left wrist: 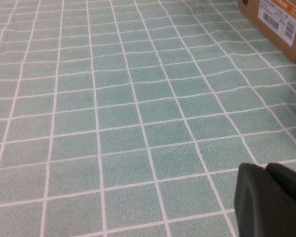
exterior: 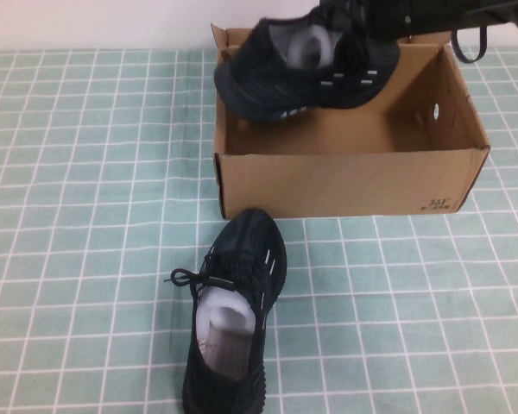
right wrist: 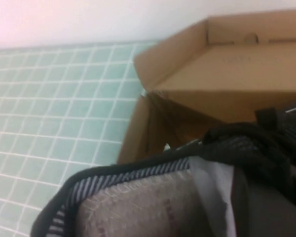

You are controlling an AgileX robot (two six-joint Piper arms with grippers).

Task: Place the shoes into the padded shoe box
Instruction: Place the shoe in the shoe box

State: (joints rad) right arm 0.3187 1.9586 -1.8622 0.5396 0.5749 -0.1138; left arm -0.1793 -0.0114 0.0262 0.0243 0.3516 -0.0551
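A green cloth with a white grid is covering the surface (exterior: 86, 172), and a pale wall is running behind its far edge. One of the shoes (exterior: 306, 69) is hanging tilted above the open padded shoe box (exterior: 345, 181), heel pointing toward the box's left wall, white paper stuffing showing in its mouth. The right gripper (exterior: 363, 21) is closing tightly on this shoe's tongue, over the box's far rim. The box is sitting toward the far edge of the surface, right of centre, a small round hole showing in its right wall and dark print at its near right corner. The other shoe (exterior: 233, 319) is lying upright just in front of the box's near wall, toe pointing at it, heel reaching the near edge. The left gripper (left wrist: 271, 200) is sitting shut and empty, low over bare cloth on the left.
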